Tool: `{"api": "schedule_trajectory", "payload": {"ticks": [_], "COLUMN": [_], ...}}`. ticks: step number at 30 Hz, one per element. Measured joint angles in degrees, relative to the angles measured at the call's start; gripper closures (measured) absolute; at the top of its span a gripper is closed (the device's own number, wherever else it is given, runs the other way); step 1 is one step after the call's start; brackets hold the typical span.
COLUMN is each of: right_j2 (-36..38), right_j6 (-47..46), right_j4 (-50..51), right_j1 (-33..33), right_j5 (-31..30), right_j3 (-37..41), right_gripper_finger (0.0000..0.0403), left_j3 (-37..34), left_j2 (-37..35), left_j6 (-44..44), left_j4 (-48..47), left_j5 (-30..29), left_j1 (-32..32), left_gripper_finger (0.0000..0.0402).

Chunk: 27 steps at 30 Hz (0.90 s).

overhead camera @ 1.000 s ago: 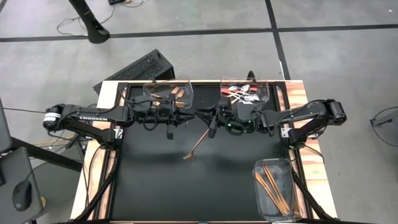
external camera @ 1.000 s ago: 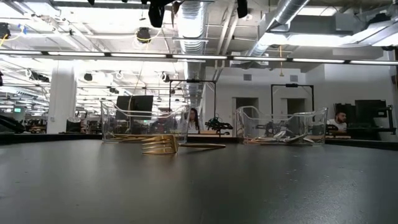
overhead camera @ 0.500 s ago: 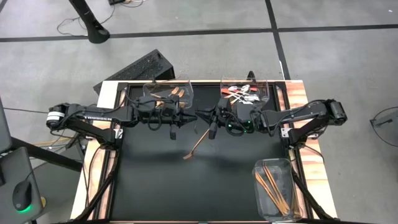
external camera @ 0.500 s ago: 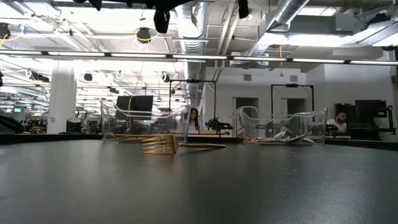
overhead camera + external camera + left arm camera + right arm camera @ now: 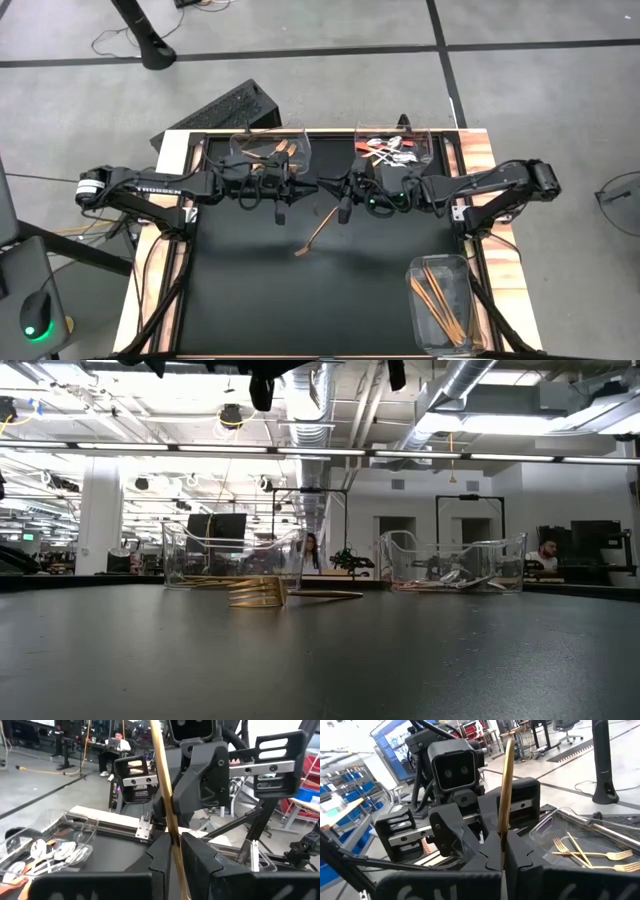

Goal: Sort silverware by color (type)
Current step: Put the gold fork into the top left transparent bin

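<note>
forks (image 5: 272, 152) in one far bin, spoons (image 5: 388, 150) in the other, gold sticks (image 5: 440, 300) near right, one fork (image 5: 316, 232) loose mid-mat.

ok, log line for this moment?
phase: handover mid-air | right gripper: shut on gold stick | left gripper: at same stick | table: one fork loose

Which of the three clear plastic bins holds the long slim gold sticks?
The clear bin at the table's near right corner; the other two stand side by side at the far edge.
</note>
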<state>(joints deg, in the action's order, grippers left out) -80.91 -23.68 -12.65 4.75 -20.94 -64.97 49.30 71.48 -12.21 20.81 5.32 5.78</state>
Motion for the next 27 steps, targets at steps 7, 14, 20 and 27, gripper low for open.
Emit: {"api": "schedule_trajectory", "payload": {"ticks": [7, 14, 20, 27], "right_j2": [0.09, 3.04, 7.64, 13.39], "right_j6": [0.09, -2.96, -10.46, -23.34], "right_j4": [0.03, 12.32, 31.89, 50.48], "right_j1": [0.15, 1.5, 4.43, 11.33], "right_j5": [-1.43, -1.65, -1.03, 2.81], "right_j3": [0.0, -0.83, -4.0, -8.56], "right_gripper_finger": [0.0396, 0.0396, 0.0396, 0.0396], "left_j3": [0.0, 0.04, 0.06, 0.07], "left_j2": [-0.11, -0.12, -0.13, -0.13], "left_j6": [0.04, -0.24, -1.81, 2.0], "left_j4": [-0.08, -2.26, -9.01, -15.81], "left_j5": [-0.66, 0.88, 3.97, 3.48], "left_j1": [0.32, 2.12, 4.67, 5.59], "left_gripper_finger": [0.0369, 0.0368, 0.0368, 0.0367]}}
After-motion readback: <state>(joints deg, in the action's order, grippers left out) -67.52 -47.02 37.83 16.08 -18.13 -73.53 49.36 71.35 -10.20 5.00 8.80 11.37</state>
